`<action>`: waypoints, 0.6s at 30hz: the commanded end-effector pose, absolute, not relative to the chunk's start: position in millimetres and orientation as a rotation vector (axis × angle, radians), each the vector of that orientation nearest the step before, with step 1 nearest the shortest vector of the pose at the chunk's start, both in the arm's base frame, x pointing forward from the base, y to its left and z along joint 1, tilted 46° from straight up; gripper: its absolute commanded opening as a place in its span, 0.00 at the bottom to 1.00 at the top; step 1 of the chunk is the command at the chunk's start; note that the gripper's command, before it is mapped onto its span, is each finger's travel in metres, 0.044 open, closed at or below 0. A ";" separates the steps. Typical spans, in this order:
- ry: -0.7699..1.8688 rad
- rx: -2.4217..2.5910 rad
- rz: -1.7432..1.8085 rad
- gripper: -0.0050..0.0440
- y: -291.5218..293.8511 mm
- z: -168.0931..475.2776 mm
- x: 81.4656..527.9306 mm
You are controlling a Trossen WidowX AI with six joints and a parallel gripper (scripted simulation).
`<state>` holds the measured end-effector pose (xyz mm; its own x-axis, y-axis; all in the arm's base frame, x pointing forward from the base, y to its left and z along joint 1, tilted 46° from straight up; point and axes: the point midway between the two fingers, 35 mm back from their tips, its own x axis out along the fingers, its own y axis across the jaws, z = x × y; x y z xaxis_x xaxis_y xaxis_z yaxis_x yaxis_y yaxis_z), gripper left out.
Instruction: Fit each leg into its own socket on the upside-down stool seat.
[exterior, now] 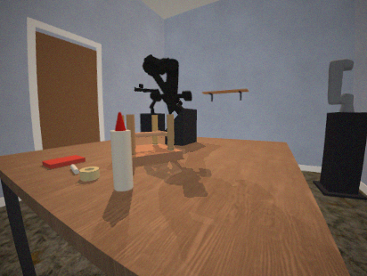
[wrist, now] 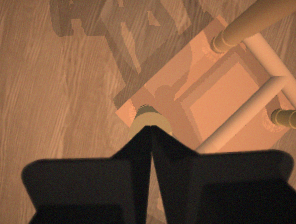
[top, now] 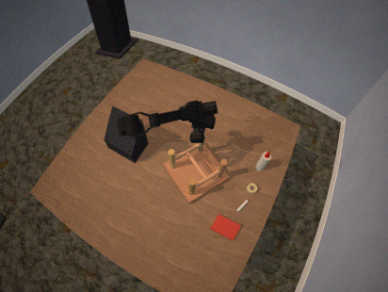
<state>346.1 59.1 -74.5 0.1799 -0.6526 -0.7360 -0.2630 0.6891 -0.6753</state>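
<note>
Stool [top: 200,181] inverted; wooden table [top: 118,207]; mottled carpet [top: 56,75]; blue walls [top: 264,33]

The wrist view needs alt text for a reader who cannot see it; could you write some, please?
The shut, empty gripper hangs directly over the top of one upright leg at a corner of the upturned stool seat on the wooden table.

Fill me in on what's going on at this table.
A single black robot arm hangs over an upturned wooden stool whose seat lies flat on the table. All four legs stand upright in the seat. The gripper is shut with nothing in it, poised right above the top of one leg. A glue bottle stands beside the stool.
</note>
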 end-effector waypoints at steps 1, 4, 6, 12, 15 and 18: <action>1.421 -0.817 -0.328 0.10 49.5 -83.1 343.3; 1.421 -0.817 -0.328 0.10 47.5 -85.1 343.0; 1.421 -0.817 -0.328 0.10 46.6 -85.9 342.9; 1.420 -0.817 -0.327 0.10 47.6 -85.0 343.1; 1.418 -0.818 -0.326 0.10 50.5 -82.6 343.9; 1.415 -0.819 -0.325 0.10 54.1 -79.3 344.7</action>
